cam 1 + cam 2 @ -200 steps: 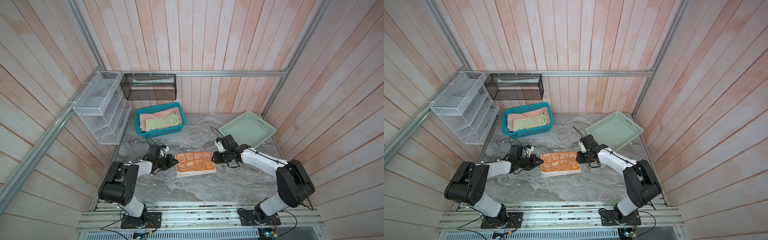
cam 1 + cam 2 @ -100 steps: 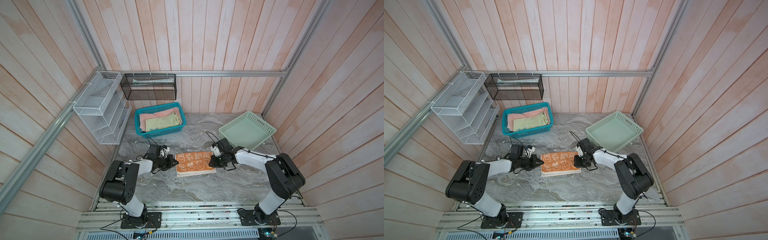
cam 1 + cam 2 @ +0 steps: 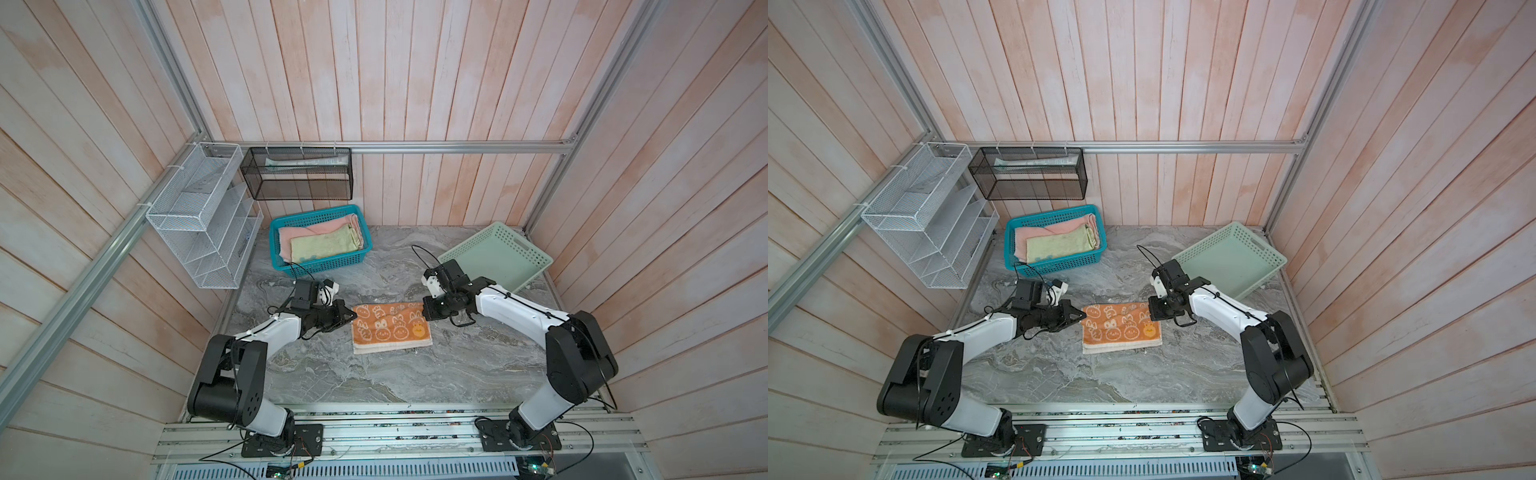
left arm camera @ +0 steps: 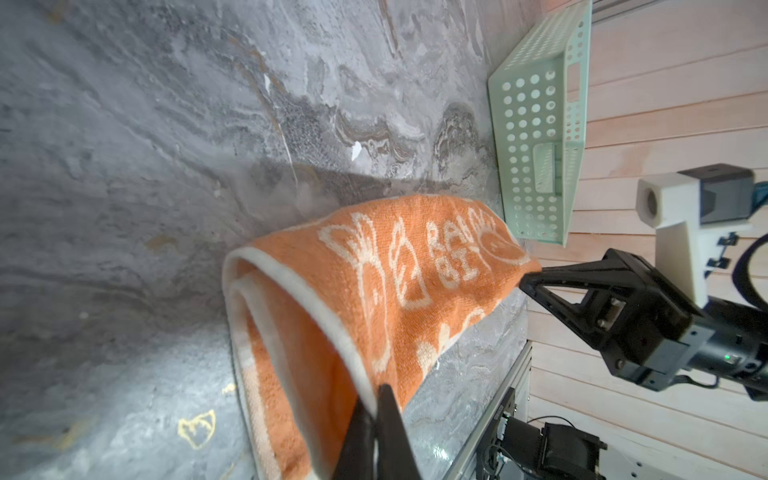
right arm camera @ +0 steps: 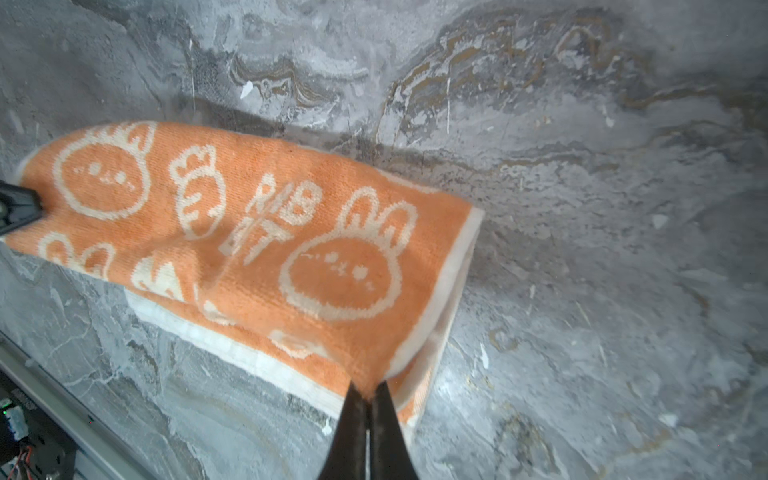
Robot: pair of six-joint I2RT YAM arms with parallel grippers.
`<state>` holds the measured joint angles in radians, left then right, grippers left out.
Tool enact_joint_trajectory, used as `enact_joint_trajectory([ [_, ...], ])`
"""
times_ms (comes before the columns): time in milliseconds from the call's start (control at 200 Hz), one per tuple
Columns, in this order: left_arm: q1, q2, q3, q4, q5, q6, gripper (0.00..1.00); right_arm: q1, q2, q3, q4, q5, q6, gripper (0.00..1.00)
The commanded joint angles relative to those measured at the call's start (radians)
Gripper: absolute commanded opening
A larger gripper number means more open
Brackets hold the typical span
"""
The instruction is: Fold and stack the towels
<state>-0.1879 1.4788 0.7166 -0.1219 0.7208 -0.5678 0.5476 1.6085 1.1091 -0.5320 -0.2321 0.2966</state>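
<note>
The left gripper (image 3: 353, 319), jaws clamped tight, pinches the left side edge of the orange rabbit towel (image 3: 390, 330); the right gripper (image 3: 426, 312), likewise closed, pinches its right side edge.

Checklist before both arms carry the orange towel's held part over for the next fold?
1. left gripper shut on a side edge of the orange towel: ok.
2. right gripper shut on the opposite side edge: ok.
3. Each pinch takes one layer only: cannot tell.
4. Held part raised off the table, rest of the towel lying on it: ok.
5. green tray empty: ok.
6. pink towel and yellow towel out of the teal basket: not ok, both lie in it.
</note>
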Motion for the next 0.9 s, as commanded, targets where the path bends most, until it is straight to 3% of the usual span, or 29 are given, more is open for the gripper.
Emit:
enact_joint_trajectory([
  [0,0.004,-0.077,-0.048,-0.054,-0.018,0.013,0.00,-0.003,-0.072,-0.045,-0.074,-0.012,-0.036,0.00],
  [95,0.001,-0.119,-0.133,-0.037,-0.013,-0.015,0.00,-0.003,-0.099,-0.119,-0.073,-0.075,-0.039,0.00],
  [145,0.002,-0.127,-0.173,-0.035,-0.008,-0.029,0.11,-0.003,-0.104,-0.150,-0.078,-0.093,-0.036,0.00],
  [230,-0.001,-0.138,-0.231,-0.039,-0.014,-0.060,0.31,-0.003,-0.104,-0.176,-0.091,-0.117,-0.026,0.31],
  [325,0.002,-0.144,-0.236,-0.079,-0.044,-0.067,0.43,-0.004,-0.105,-0.159,-0.114,-0.091,-0.015,0.41],
  [440,0.010,-0.129,-0.177,-0.129,-0.081,-0.040,0.46,-0.003,-0.090,-0.097,-0.133,-0.044,-0.023,0.43],
  [560,0.014,-0.062,-0.107,-0.107,-0.052,-0.057,0.48,-0.002,-0.045,-0.033,-0.127,-0.032,-0.025,0.43],
  [890,-0.003,0.186,0.001,0.007,0.001,-0.129,0.48,0.023,0.069,-0.002,0.003,-0.105,0.000,0.43],
])
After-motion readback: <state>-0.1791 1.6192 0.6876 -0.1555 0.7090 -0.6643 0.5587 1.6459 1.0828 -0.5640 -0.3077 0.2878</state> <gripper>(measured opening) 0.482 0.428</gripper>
